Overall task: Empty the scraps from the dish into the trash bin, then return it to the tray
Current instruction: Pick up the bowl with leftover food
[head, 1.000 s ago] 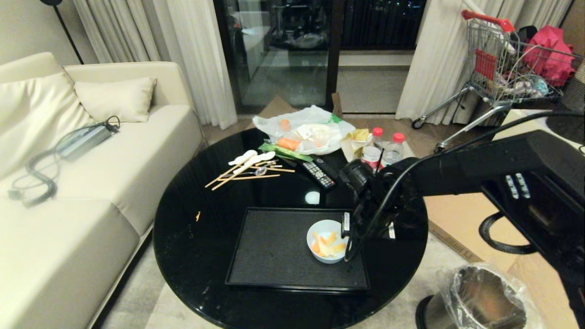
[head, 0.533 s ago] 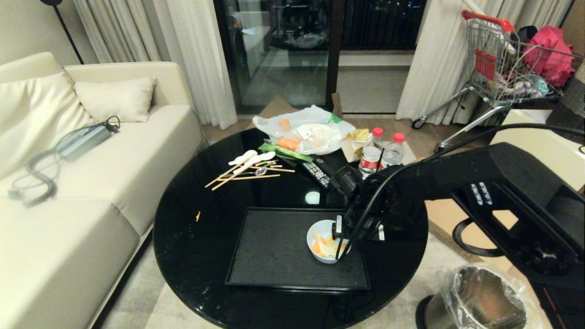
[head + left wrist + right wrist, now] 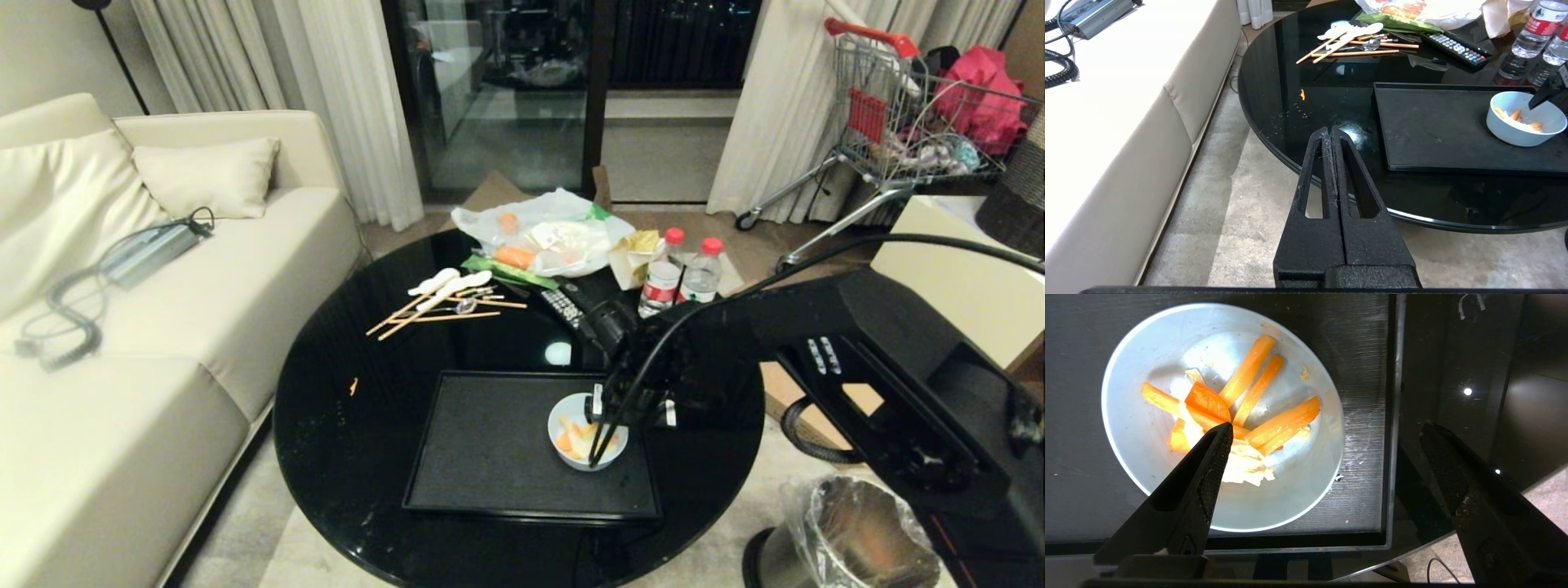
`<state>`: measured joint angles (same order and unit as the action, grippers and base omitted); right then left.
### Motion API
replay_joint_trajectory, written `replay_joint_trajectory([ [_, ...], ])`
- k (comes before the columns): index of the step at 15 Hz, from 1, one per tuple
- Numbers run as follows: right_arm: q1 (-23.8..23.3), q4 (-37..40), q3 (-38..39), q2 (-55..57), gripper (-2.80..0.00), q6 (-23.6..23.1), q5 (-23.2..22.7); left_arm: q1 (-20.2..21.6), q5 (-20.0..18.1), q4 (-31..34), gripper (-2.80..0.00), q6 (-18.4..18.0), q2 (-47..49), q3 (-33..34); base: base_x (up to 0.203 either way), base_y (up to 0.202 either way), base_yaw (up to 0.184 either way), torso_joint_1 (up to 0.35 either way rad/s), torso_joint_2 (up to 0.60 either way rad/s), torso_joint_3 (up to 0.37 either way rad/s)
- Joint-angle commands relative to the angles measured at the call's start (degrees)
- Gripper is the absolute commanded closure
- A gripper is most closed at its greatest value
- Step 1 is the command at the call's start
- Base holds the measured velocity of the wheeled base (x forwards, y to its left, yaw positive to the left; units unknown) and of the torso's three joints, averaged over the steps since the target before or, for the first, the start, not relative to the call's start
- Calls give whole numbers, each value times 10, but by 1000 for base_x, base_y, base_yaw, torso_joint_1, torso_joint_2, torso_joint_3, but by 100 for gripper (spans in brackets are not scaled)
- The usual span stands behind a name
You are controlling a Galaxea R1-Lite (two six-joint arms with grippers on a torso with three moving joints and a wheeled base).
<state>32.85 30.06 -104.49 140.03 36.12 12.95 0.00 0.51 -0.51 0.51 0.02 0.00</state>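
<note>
The small white dish (image 3: 565, 422) stands on the right part of the black tray (image 3: 490, 457), with orange and pale scraps (image 3: 574, 441) in it. My right gripper (image 3: 620, 457) hangs open just above it, pointing down. In the right wrist view one finger (image 3: 1208, 477) is over the scraps (image 3: 1249, 396) inside the dish (image 3: 1274, 498). The other finger is beyond the tray's rim (image 3: 1392, 416), so the dish's wall lies between the two. The gripper (image 3: 1327, 426) holds nothing. The metal trash bin (image 3: 865, 531) stands on the floor at the right front. My left gripper (image 3: 1329, 130) is shut and parked off the table's edge.
On the round black table (image 3: 351, 441) behind the tray lie chopsticks and spoons (image 3: 445, 302), a remote (image 3: 571, 310), two water bottles (image 3: 682, 273) and a plastic bag of food (image 3: 547, 237). A sofa (image 3: 163, 327) is on the left and a shopping cart (image 3: 906, 114) at the back right.
My right arm has swung left and come down, bringing the open gripper from beside the dish to over it. The dish has not moved.
</note>
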Motion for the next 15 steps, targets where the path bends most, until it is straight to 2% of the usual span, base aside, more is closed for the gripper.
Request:
replay_joint_trajectory([
  [1,1,2,-2,6,-280,3,1,0,0,0,0,0,0,0,0,0,0,0,0,0],
  [6,11,1,-2,13,-280,3,1,0,0,0,0,0,0,0,0,0,0,0,0,0],
  [7,12,0,-3,15,0,3,1,0,0,0,0,0,0,0,0,0,0,0,0,0],
  [15,21,3,-17,31,0,9,2,0,0,0,0,0,0,0,0,0,0,0,0,0],
])
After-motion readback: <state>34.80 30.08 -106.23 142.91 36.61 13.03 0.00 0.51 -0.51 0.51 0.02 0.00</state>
